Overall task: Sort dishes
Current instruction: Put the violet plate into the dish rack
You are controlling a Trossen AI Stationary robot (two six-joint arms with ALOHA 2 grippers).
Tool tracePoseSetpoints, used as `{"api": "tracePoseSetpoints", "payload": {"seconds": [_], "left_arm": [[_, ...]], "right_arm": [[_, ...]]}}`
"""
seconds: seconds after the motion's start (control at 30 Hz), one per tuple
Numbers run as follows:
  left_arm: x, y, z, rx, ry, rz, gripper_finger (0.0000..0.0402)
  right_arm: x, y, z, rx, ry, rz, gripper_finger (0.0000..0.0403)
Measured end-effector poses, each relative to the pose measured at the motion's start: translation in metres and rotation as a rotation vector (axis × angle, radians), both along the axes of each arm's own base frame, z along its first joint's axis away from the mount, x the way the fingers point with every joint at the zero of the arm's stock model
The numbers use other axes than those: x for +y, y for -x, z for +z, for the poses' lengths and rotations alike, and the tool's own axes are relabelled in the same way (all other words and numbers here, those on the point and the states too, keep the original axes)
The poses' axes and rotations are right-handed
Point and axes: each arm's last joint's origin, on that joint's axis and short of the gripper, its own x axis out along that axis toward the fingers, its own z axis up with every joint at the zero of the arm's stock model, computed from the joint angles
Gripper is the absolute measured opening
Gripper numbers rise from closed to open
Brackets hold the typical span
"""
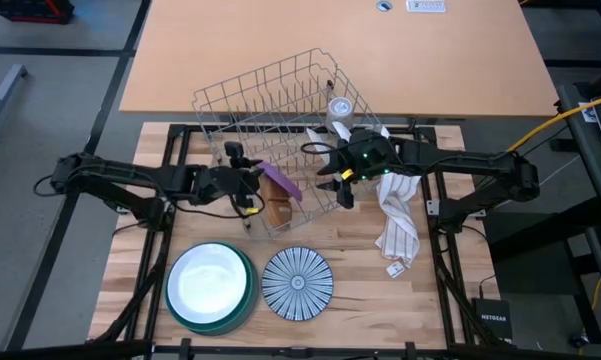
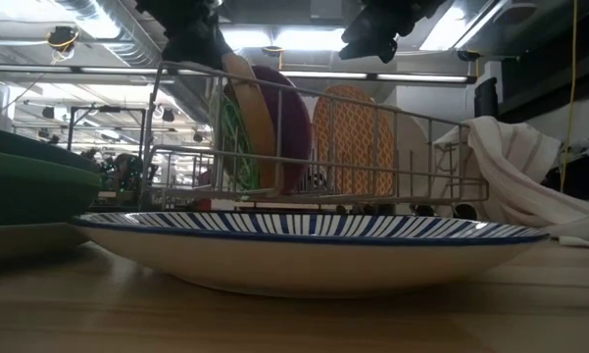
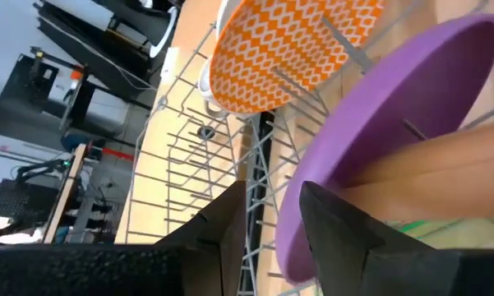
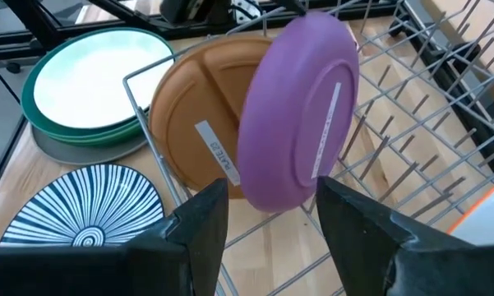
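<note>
- my right gripper [image 4: 267, 218] hangs over the wire rack [image 1: 242, 95], fingers spread, nothing held, purple plate [image 4: 300, 111] just ahead.
- my left gripper [image 3: 271, 218] sits at the rack's other side, fingers parted and empty, beside the same purple plate.
- upright in the rack: one purple, one brown plate [image 4: 199, 136], one orange-patterned plate [image 3: 288, 45]; a green one behind the brown is mostly hidden.
- on the table: one striped plate [image 1: 297, 282], one stack [image 1: 210, 285] white on top; lower plates show only rims.
- one cloth [image 1: 398, 220] beside the rack.
</note>
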Motion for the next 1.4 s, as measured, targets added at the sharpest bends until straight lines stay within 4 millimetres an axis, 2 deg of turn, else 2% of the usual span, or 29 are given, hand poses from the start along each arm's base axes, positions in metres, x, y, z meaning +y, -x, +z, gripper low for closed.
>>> {"api": "tracePoseSetpoints", "payload": {"seconds": [0.33,0.6,0.73,0.87,1.13,1.4], "left_arm": [[0.002,0.001,0.001,-0.004,-0.002,0.01,0.0111],[-0.008,0.003,0.013,-0.068,-0.036,-0.041,0.0111],[-0.017,0.005,0.013,-0.064,-0.036,-0.076,0.0111],[-0.02,0.008,0.005,0.016,-0.03,-0.084,0.0111],[-0.007,0.01,0.002,0.037,-0.008,-0.015,0.0111],[0.008,0.01,0.0,0.07,0.041,-0.056,0.0111]], "right_arm": [[0.0,0.0,-0.001,0.006,-0.001,0.0,0.0191],[0.0,0.0,-0.001,0.006,0.002,0.002,0.0191],[0.0,0.0,-0.001,0.008,0.003,0.002,0.0191],[0.0,0.0,-0.001,0.01,0.002,0.002,0.0191],[0.0,0.001,-0.001,0.013,0.002,0.002,0.0191],[0.0,0.001,-0.001,0.013,0.002,0.002,0.0191]]}}
